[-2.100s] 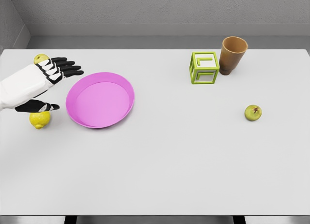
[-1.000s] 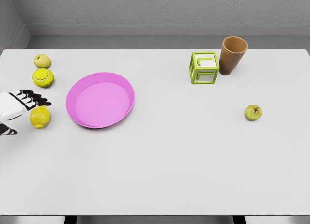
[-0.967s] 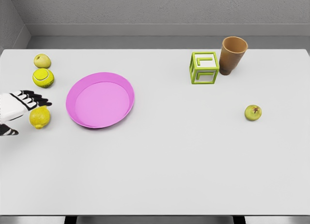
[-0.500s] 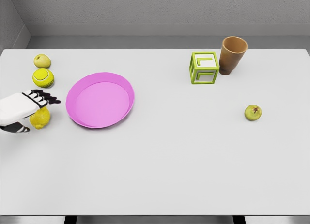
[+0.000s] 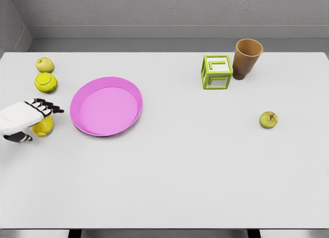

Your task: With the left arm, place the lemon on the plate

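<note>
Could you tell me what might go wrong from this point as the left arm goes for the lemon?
The left robot hand covers part of the lemon, so a partial grasp could let the round fruit roll away. The tennis ball lies close behind and could be knocked. The plate rim might catch the lemon on a low transfer.

A wide white table fills nearly the whole head view, its top smooth, matte and evenly lit, with only soft, faint shadows. Its far edge runs straight across the upper part of the view and its near edge lies close to the bottom, where a thin grey rim shows. Beneath that near edge, two short dark gaps break a pale strip. Beyond the far edge lies a band of plain grey floor, and behind it rises a rough, speckled grey wall with a lighter skirting strip along its foot. A second grey wall meets it at the upper left corner.
</note>
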